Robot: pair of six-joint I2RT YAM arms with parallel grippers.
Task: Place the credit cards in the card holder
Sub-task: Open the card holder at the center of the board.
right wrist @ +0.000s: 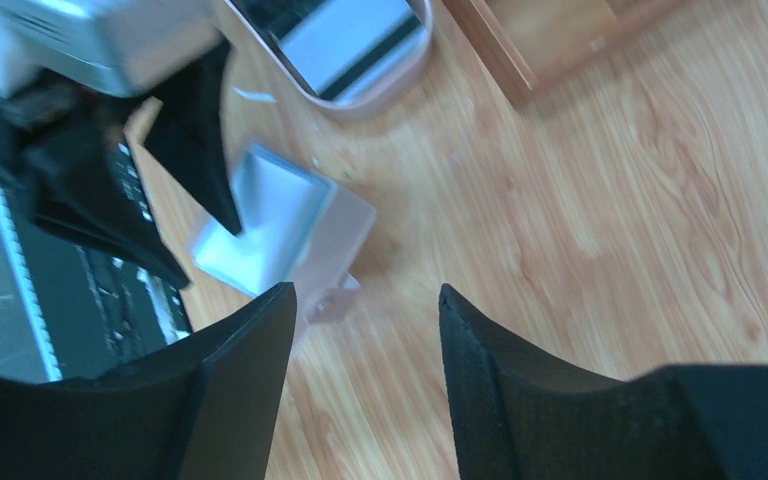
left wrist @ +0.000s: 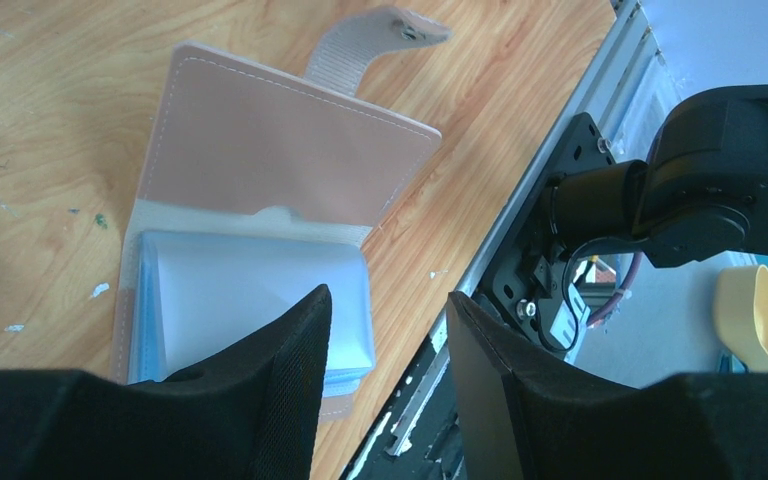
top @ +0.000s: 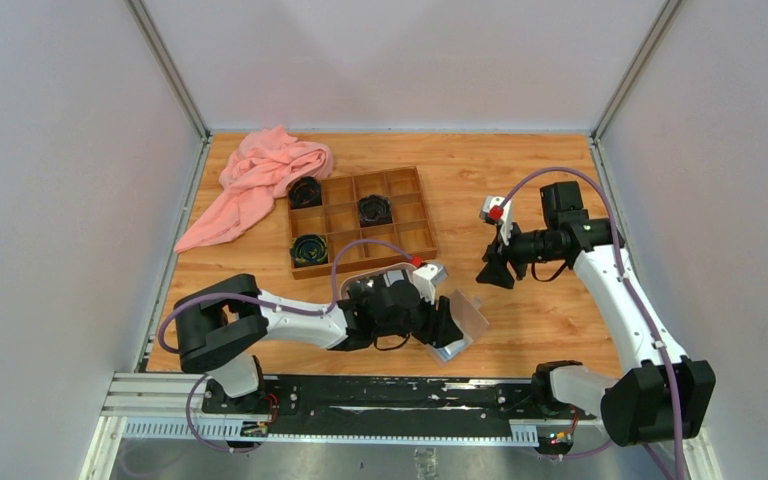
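Left arm (top: 290,320) overhangs card holder (left wrist: 290,150) (seemingly).

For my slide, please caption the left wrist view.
Open left pincer over the unfolded card holder on the wooden table.

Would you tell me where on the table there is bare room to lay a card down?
Bare wood lies behind the wooden box, along the back wall, and between the card holder and the right arm. Crowded around the left gripper, card holder and tray.
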